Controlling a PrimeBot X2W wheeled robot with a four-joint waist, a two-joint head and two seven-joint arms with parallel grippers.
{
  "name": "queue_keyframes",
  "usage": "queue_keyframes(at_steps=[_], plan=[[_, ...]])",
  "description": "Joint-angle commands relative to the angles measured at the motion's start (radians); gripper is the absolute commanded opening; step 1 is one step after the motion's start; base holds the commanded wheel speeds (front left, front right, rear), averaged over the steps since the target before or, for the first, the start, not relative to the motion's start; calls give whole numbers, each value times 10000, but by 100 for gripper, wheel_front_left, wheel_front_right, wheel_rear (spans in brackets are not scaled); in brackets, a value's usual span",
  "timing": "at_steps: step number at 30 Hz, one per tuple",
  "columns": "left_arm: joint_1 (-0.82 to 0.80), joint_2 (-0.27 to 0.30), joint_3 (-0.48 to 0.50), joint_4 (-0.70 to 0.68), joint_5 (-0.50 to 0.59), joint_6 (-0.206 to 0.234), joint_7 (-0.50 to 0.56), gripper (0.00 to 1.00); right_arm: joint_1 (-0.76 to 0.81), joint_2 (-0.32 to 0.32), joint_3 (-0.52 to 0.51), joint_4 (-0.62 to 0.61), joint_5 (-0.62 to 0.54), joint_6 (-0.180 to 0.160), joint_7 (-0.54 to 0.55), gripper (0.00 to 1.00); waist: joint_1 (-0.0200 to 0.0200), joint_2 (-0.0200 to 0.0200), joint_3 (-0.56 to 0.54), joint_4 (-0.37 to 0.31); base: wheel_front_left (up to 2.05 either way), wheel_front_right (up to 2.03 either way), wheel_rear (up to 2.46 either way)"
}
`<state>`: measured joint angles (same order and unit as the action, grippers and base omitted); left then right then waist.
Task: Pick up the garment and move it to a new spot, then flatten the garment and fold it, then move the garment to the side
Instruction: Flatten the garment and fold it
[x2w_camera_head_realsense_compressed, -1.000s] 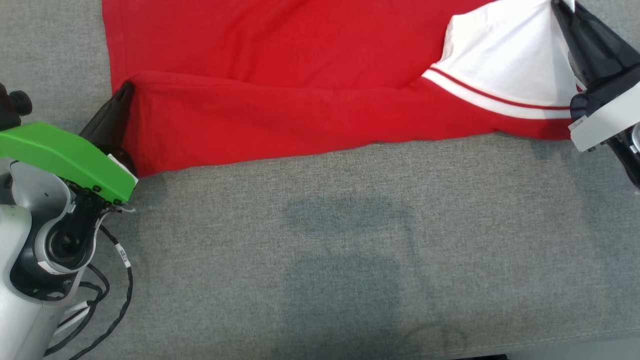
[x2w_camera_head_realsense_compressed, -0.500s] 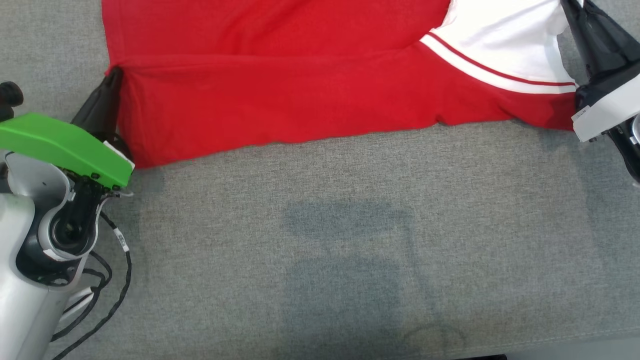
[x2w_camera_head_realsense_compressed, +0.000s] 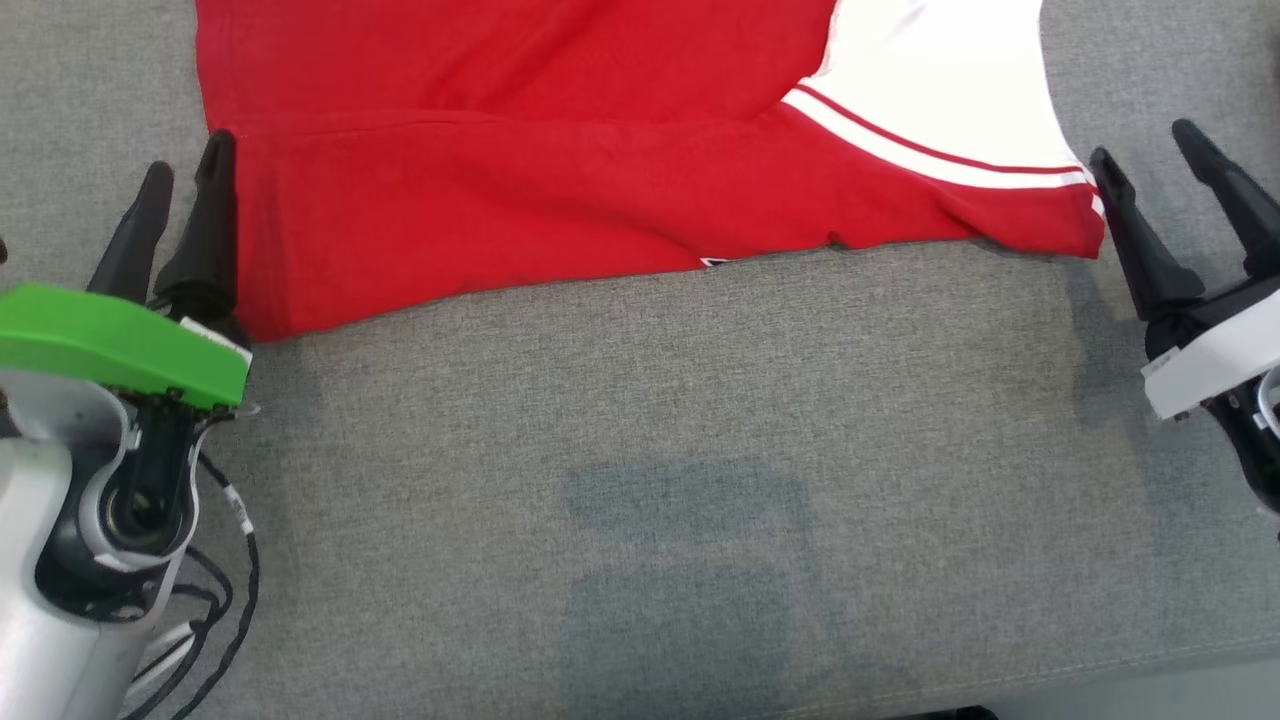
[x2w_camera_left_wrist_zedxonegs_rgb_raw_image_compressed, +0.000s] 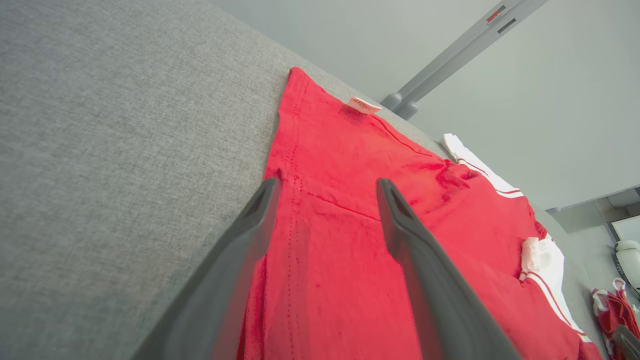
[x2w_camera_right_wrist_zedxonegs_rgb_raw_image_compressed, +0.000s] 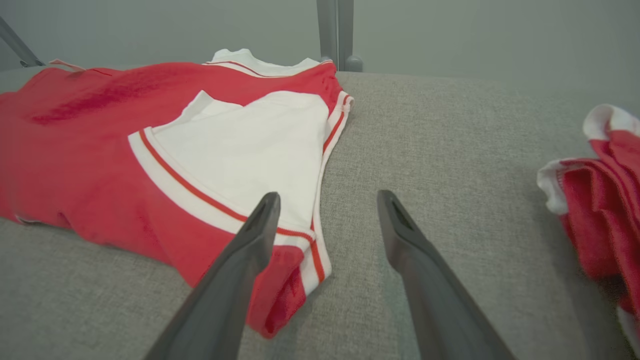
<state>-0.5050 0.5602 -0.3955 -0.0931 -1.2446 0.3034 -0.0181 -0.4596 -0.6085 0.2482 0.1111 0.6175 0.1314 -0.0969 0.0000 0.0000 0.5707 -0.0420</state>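
Observation:
A red garment (x2w_camera_head_realsense_compressed: 520, 150) with a white sleeve panel (x2w_camera_head_realsense_compressed: 940, 90) and red-and-white striped trim lies folded on the grey fabric surface (x2w_camera_head_realsense_compressed: 650, 450), its near edge doubled over. My left gripper (x2w_camera_head_realsense_compressed: 185, 160) stands open at the garment's left edge; in the left wrist view the left gripper (x2w_camera_left_wrist_zedxonegs_rgb_raw_image_compressed: 327, 187) has one finger over the red cloth (x2w_camera_left_wrist_zedxonegs_rgb_raw_image_compressed: 350, 250) and one at its hem. My right gripper (x2w_camera_head_realsense_compressed: 1145, 140) is open just right of the sleeve corner, holding nothing. The right wrist view has the right gripper (x2w_camera_right_wrist_zedxonegs_rgb_raw_image_compressed: 327, 200) beside the striped sleeve end (x2w_camera_right_wrist_zedxonegs_rgb_raw_image_compressed: 300, 270).
A second red-and-white garment (x2w_camera_right_wrist_zedxonegs_rgb_raw_image_compressed: 600, 200) lies bunched to the right of my right gripper. A grey post (x2w_camera_right_wrist_zedxonegs_rgb_raw_image_compressed: 336, 30) rises behind the surface. The surface's front edge (x2w_camera_head_realsense_compressed: 1000, 690) runs along the bottom. Cables (x2w_camera_head_realsense_compressed: 225, 600) hang by my left arm.
Both grippers have opened and let go of the garment, which now lies folded flat. The right gripper has drawn back toward me, clear of the sleeve.

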Motion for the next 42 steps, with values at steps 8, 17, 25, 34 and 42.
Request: queue_keyframes(at_steps=[8,17,25,34,42], plan=[[1603,198,64,-1586,-704,241,317,100,910,735,-761,-872,92,-11,1130,100,0,0,-179,-90,0,0,0],[1494,456,-301,-1072,-1069,361,1264,100,666,1028,-966,-668,237,-11,2397,100,0,0,-67,203,0,0,0],[903,175,-581,-185,-1146,167,1758,100,491,1145,-944,-527,446,-10,3027,100,0,0,69,222,0,0,0],[582,293,-1493,772,-747,-95,2545,3,378,1178,-587,-404,870,-7,3735,100,0,0,20,121,0,0,0],[544,709,-1844,892,-666,-668,3084,0,89,1004,-473,-262,1836,-8,4194,0,0,0,-183,188,0,0,0]])
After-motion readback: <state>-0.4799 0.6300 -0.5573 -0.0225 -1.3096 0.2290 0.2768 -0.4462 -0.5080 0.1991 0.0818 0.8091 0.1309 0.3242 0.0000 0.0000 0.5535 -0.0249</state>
